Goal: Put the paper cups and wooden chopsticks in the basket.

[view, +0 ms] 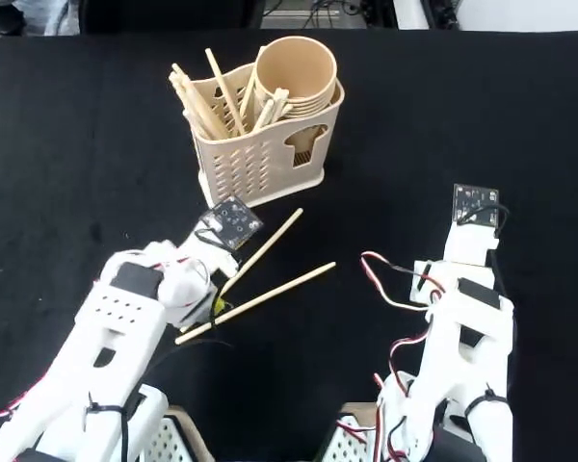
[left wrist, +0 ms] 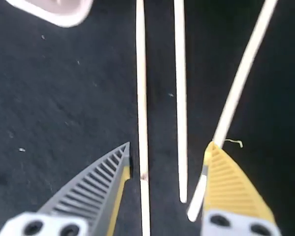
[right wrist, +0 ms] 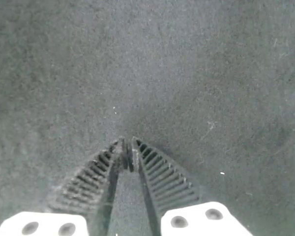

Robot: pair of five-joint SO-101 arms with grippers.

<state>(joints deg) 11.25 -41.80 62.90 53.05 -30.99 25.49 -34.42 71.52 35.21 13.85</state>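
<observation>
The beige slotted basket (view: 260, 159) stands at the back centre, holding stacked paper cups (view: 296, 69) and several wooden chopsticks (view: 200, 101). Loose chopsticks (view: 270, 245) (view: 270, 294) lie on the black cloth in front of it. My left gripper (left wrist: 168, 145) is open low over them. Two chopsticks (left wrist: 141, 88) (left wrist: 180, 98) run between its grey and yellow fingers, and a third chopstick (left wrist: 241, 78) passes beside the yellow finger (left wrist: 226, 182). My right gripper (right wrist: 128, 141) is shut with nothing in it, over bare cloth at the right.
A corner of the basket (left wrist: 59, 10) shows ahead of the left gripper. The right arm (view: 467, 289) stands apart from the chopsticks, with red and white wires looping at its side. The black cloth (view: 443, 115) covers the whole table.
</observation>
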